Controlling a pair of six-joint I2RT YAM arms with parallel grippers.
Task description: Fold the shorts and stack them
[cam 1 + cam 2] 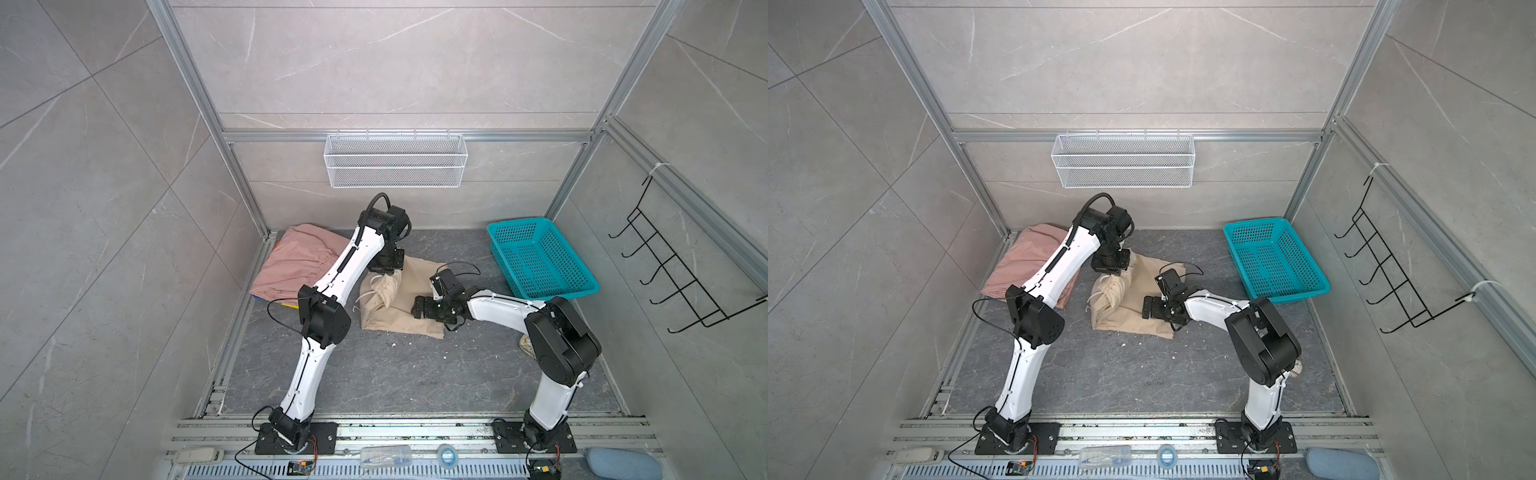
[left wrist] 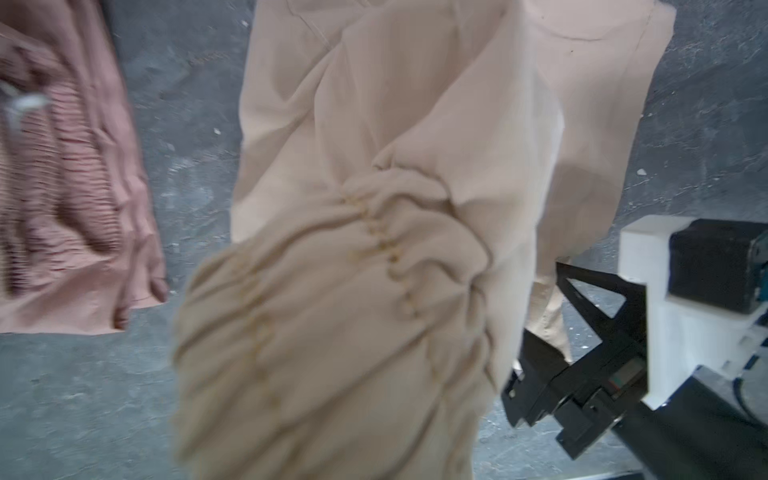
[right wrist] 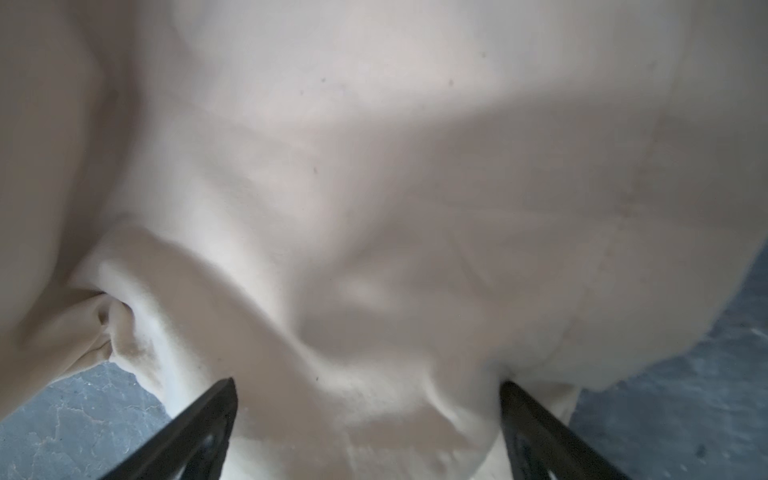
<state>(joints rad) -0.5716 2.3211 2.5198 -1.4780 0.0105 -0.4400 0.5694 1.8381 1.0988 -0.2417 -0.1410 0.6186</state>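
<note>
From my remote station, the biggest thing I see is the dark grey stone-patterned tabletop (image 1: 415, 374), which carries everything else. At its back right corner sits the teal perforated plastic basket (image 1: 515, 223), with nothing in it that I can see.

The plain beige fabric shorts (image 1: 399, 291) lie crumpled near the middle of the tabletop, between the 2 arms and well apart from the basket. Their gathered waistband is bunched and pulled up on the left side, while the legs spread flat toward the right.

The plain dusty pink fabric shorts (image 1: 291, 257) lie at the back left, partly hidden under the left arm and near the beige pair without touching it. A thin blue and yellow edge of the shiny rainbow-striped shorts (image 1: 289, 305) peeks out from under the pink pair.

The left gripper (image 1: 383, 274) points straight down, pinched tight on the raised beige waistband. The right gripper (image 3: 370, 415) reaches in low from the right, its jaws spread wide with beige cloth lying between them, not clamped.

The white drawstring (image 1: 365, 296) trails loose at the waistband's left edge.
</note>
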